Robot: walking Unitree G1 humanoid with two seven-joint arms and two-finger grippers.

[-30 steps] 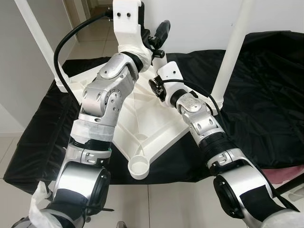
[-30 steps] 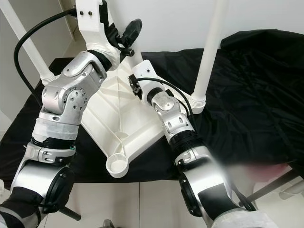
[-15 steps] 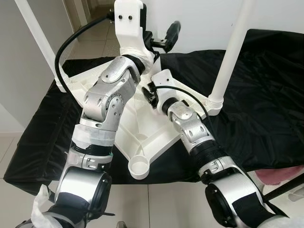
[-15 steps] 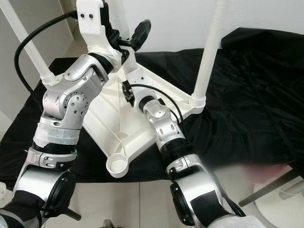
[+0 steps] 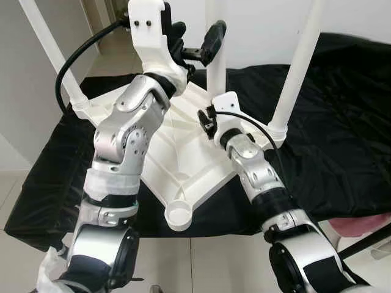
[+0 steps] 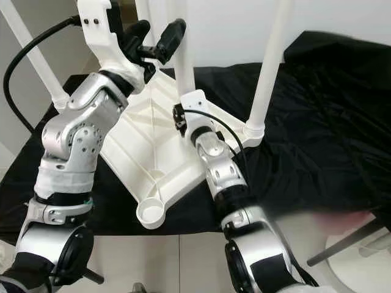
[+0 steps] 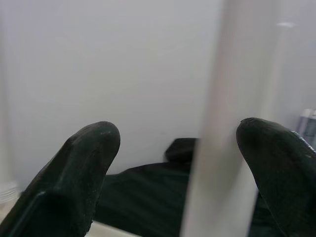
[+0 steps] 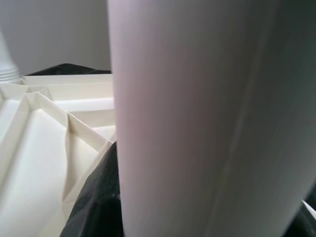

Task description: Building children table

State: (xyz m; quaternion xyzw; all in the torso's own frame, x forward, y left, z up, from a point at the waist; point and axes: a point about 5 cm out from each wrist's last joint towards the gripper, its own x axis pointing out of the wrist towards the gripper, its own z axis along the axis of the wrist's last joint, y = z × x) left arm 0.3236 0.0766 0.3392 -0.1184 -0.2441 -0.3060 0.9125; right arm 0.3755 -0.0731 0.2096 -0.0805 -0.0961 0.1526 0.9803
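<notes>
A white child's table top (image 5: 177, 152) lies upside down on a black cloth. Three white legs stand up from it: one at the back left (image 5: 58, 58), one at the back corner, mostly hidden behind my left gripper, and one at the right (image 5: 299, 67). The near corner socket (image 5: 179, 213) holds no leg. My left gripper (image 5: 195, 38) is raised and open, with a loose fourth leg (image 7: 222, 123) between its fingers, closer to one of them. My right gripper (image 5: 219, 105) is low and holds that leg by its lower end.
The black cloth (image 5: 342, 116) covers a low surface that ends at its near edge above the tiled floor (image 5: 201, 262). A white wall rises just behind. A black cable (image 5: 64, 73) loops off my left wrist. Something pink (image 5: 366, 223) lies at the lower right.
My left wrist has swung left, and the loose leg now shows upright between its fingers. My right wrist has shifted right, carrying that leg with it.
</notes>
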